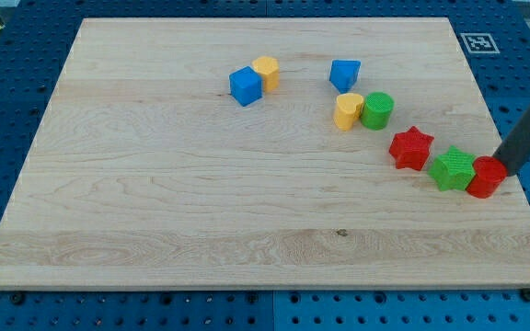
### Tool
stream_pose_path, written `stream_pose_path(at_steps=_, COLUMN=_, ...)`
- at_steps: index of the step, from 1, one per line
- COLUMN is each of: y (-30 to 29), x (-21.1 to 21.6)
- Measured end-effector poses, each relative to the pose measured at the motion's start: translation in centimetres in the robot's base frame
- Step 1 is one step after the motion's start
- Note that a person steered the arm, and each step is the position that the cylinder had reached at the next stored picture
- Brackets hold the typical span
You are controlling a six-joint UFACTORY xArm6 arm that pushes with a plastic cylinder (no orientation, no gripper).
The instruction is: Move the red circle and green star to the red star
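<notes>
So my tip (504, 171) is down on the board at the view's right, pressed right up against the red circle (487, 177). It's just a bare rod, nothing held. The red circle is touching the green star (453, 169) on its left. The red star (411, 148) sits a little further left, just apart from the green star. The green cylinder (377, 110) and a yellow block (347, 111) are up beyond it.

Straight dark rod, my tip (505, 171)
</notes>
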State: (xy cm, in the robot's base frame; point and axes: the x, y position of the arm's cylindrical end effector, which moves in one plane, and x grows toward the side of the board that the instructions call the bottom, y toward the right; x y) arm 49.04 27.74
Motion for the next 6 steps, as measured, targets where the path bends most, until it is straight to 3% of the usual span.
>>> stream_pose_path(at_steps=2, y=6.7, x=0.0)
stream_pose_path(at_steps=5, y=-3.1, x=3.7)
stream_pose_path(at_steps=6, y=-1.9, x=3.1)
